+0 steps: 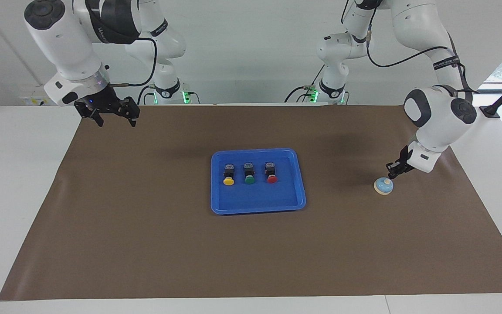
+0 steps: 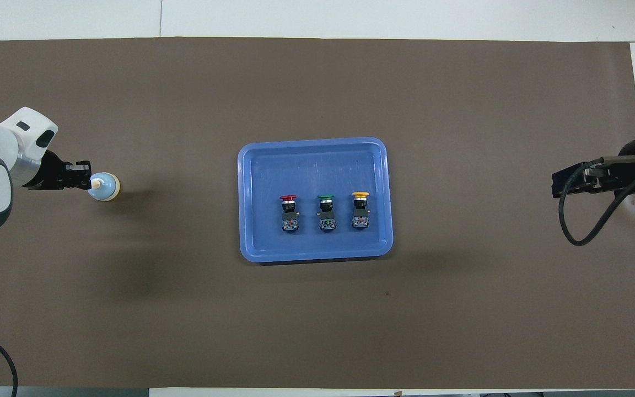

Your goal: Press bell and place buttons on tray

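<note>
The blue tray lies in the middle of the brown mat. Three buttons lie in a row in it: yellow, green and red. The light blue bell stands on the mat toward the left arm's end. My left gripper is shut, its tips down at the bell's cream knob and seemingly touching it. My right gripper hangs open and holds nothing, raised over the mat's edge at the right arm's end.
The brown mat covers most of the white table. A black cable loops from the right arm's wrist. The arms' bases stand at the table's edge nearest the robots.
</note>
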Motion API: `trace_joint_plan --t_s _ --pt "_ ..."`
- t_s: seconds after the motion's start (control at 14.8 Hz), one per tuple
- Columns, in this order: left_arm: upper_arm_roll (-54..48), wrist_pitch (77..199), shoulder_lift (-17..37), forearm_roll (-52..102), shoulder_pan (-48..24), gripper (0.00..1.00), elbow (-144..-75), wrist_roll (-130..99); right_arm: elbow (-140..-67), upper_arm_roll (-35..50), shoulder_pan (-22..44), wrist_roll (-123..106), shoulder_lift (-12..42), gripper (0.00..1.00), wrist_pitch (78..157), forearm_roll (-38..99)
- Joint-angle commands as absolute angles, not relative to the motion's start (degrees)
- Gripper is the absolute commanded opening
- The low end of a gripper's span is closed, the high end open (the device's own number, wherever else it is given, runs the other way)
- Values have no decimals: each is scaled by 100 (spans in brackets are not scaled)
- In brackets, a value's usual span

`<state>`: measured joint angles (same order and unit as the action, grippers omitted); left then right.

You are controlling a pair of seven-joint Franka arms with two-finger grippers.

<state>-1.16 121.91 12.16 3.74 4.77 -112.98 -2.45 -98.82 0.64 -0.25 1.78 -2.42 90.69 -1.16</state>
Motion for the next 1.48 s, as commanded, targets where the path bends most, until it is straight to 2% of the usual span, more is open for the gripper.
trace_joint_plan --t_s 0.0,0.4,0.74,0.88,1.01,1.42 --pt "-132 12375 1318 492 492 0 -11355 -70 -9976 123 -97 220 -352 100 9053 -123" --pt "-141 12525 1441 492 475 0 -11462 -70 -9976 123 -97 220 -352 100 9053 -123" --pt "-132 11069 1415 492 457 2 -10391 -88 -9976 123 -97 220 -352 100 9053 -123" --pt "-132 10566 1301 492 439 36 -10135 -105 -9976 123 -97 220 -352 100 9053 -123" --pt "-132 10555 1100 483 413 100 -10195 -132 -9976 123 -97 220 -352 100 9053 -123" --pt "-132 9977 309 483 422 100 -10213 -299 -9976 123 -97 220 -352 100 9053 -123"
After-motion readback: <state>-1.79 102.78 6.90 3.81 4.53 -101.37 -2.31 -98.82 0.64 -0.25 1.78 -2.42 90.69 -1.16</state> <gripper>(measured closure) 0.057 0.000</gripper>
